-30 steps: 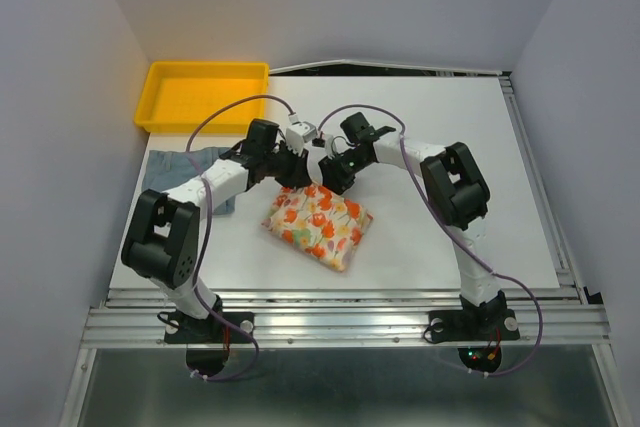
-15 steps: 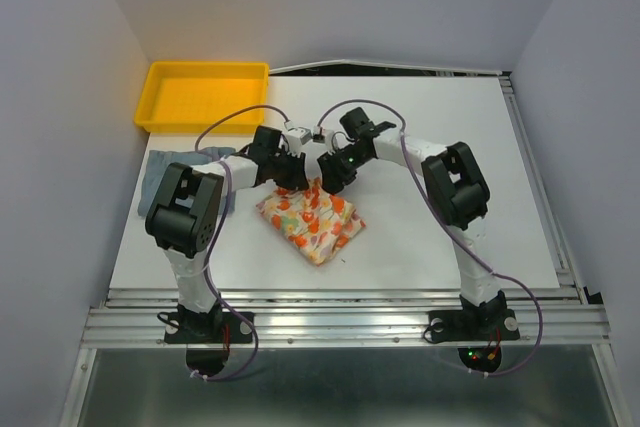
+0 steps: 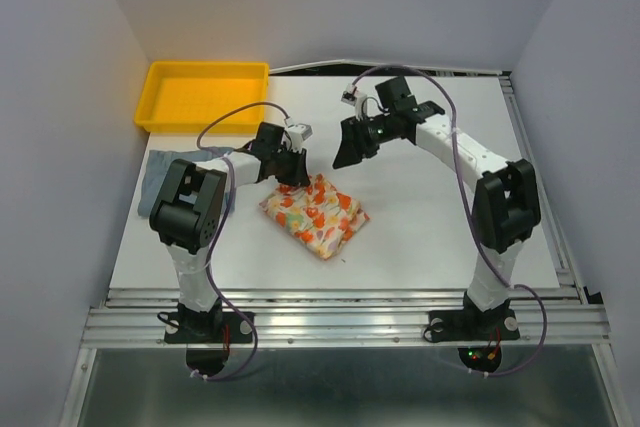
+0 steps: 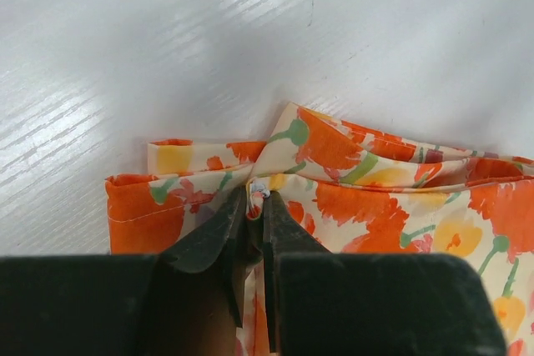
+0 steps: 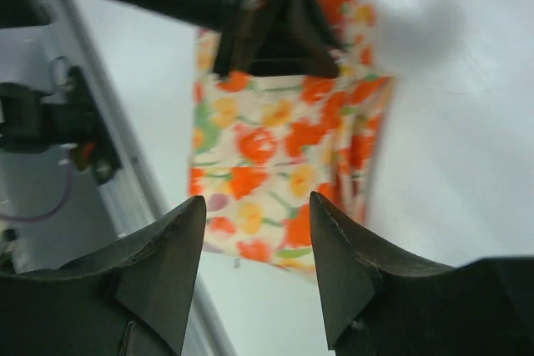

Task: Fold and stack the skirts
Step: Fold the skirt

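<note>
The cream floral skirt (image 3: 313, 215) lies folded into a small bundle in the middle of the table. My left gripper (image 3: 294, 171) is at its far left corner, shut on a pinch of its folded edge (image 4: 257, 198). The orange flowers of the floral skirt (image 4: 375, 198) show in the lower half of the left wrist view. My right gripper (image 3: 347, 153) hangs open above the table, behind the bundle and apart from it. Its fingers (image 5: 257, 199) frame the floral skirt (image 5: 275, 156) from a distance, with nothing between them. The blue-grey skirt (image 3: 160, 172) lies at the left edge, partly hidden by the left arm.
An empty yellow tray (image 3: 205, 97) stands at the back left corner. White walls close in on the left, right and back. A metal rail (image 3: 340, 317) runs along the near table edge.
My right gripper has opened, let go of the floral skirt and pulled up and back to the right. The left gripper stays shut on the cloth; the bundle shifted slightly.
</note>
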